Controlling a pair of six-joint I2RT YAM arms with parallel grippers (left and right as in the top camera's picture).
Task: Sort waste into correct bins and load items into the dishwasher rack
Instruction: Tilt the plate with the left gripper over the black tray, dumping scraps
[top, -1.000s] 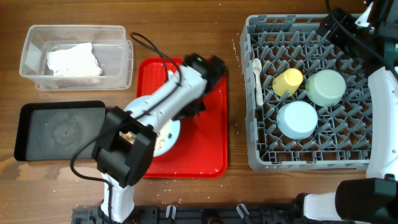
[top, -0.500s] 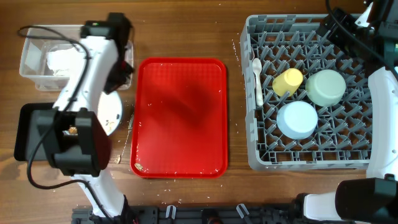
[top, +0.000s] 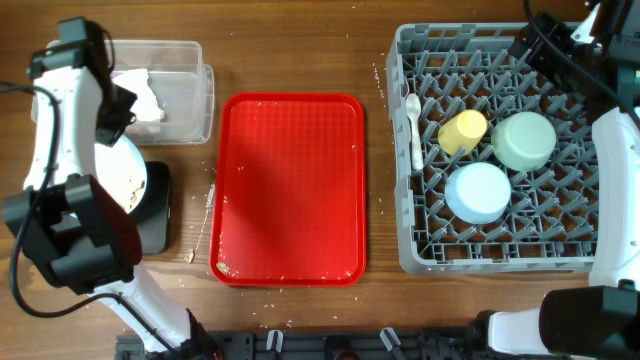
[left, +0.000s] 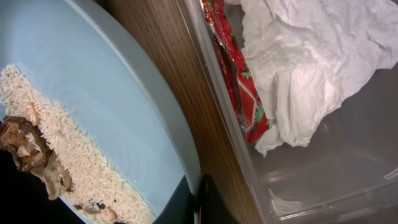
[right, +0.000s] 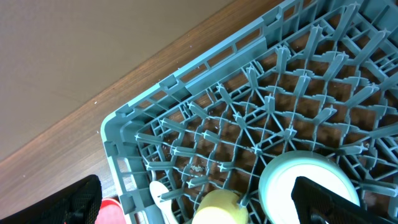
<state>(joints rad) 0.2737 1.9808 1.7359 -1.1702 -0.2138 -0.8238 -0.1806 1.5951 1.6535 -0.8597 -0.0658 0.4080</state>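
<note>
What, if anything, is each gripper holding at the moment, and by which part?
The left gripper holds the blue plate by its rim. The right gripper is open and holds nothing.

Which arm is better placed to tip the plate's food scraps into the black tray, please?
Left: left gripper holds the light blue plate at the black tray; the right gripper hovers far off over the dishwasher rack.

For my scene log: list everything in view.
tub: 1, clear, top left
napkins: white, in tub
wrapper: 1, red, in tub
black tray: 1, left
plate: 1, light blue, over black tray
food scraps: brown, rice, on plate
red tray: 1, centre
rack: 1, grey, right
cup: 1, yellow, in rack
green bowl: 1, in rack
blue bowl: 1, in rack
spoon: 1, white, rack's left
left gripper: shut on plate
right gripper: open, above rack
</note>
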